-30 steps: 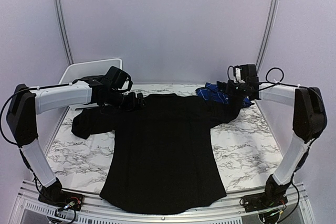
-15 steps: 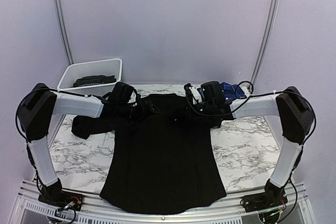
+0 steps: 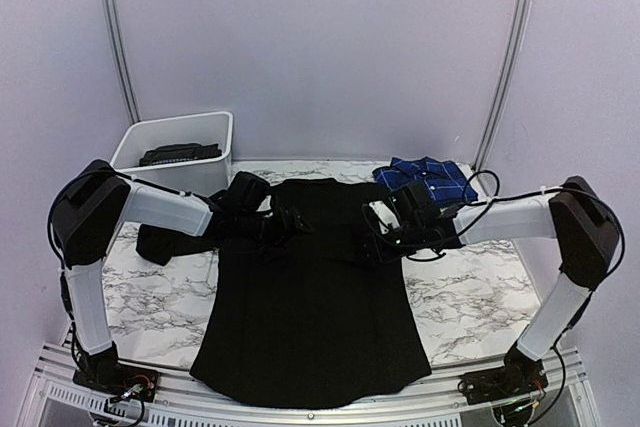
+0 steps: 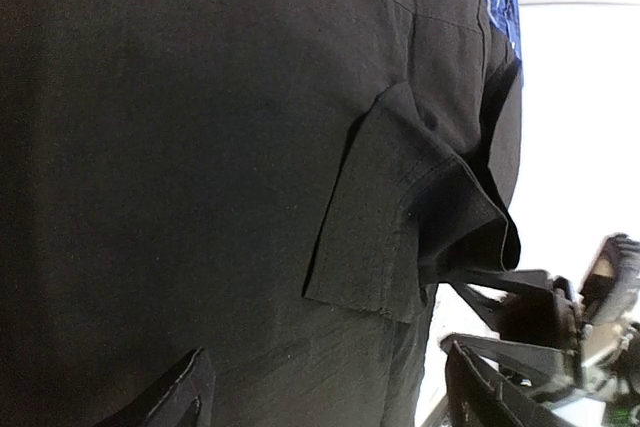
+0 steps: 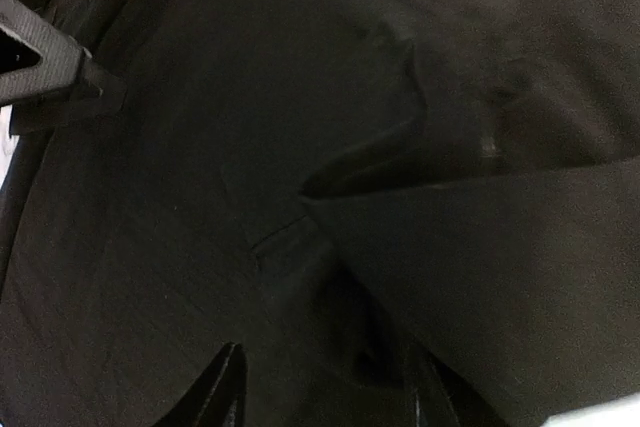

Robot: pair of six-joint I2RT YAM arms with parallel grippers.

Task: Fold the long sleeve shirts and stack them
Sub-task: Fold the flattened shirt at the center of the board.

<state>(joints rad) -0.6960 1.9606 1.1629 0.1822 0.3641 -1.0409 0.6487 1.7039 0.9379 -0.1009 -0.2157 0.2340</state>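
A large black long sleeve shirt (image 3: pixel 310 297) lies spread flat on the marble table. Its right sleeve (image 3: pixel 400 222) is folded in over the chest, and the cuff end (image 4: pixel 380 237) rests on the body. Its left sleeve (image 3: pixel 165 239) still reaches out to the left. The folded dark blue plaid shirt (image 3: pixel 425 177) lies at the back right. My left gripper (image 3: pixel 292 222) (image 4: pixel 330 397) hovers open over the upper chest. My right gripper (image 3: pixel 375 237) (image 5: pixel 325 392) stands open just above the folded-in sleeve (image 5: pixel 480 267), with nothing held between its fingers.
A white bin (image 3: pixel 135 147) with dark cloth inside stands at the back left. The two grippers face each other closely over the shirt's chest; the right one (image 4: pixel 560 317) shows in the left wrist view. Bare marble table (image 3: pixel 470 287) flanks the shirt.
My right gripper carried the right sleeve leftwards over the shirt body and opened, leaving it there. My left gripper moved right onto the chest and narrowed slightly.
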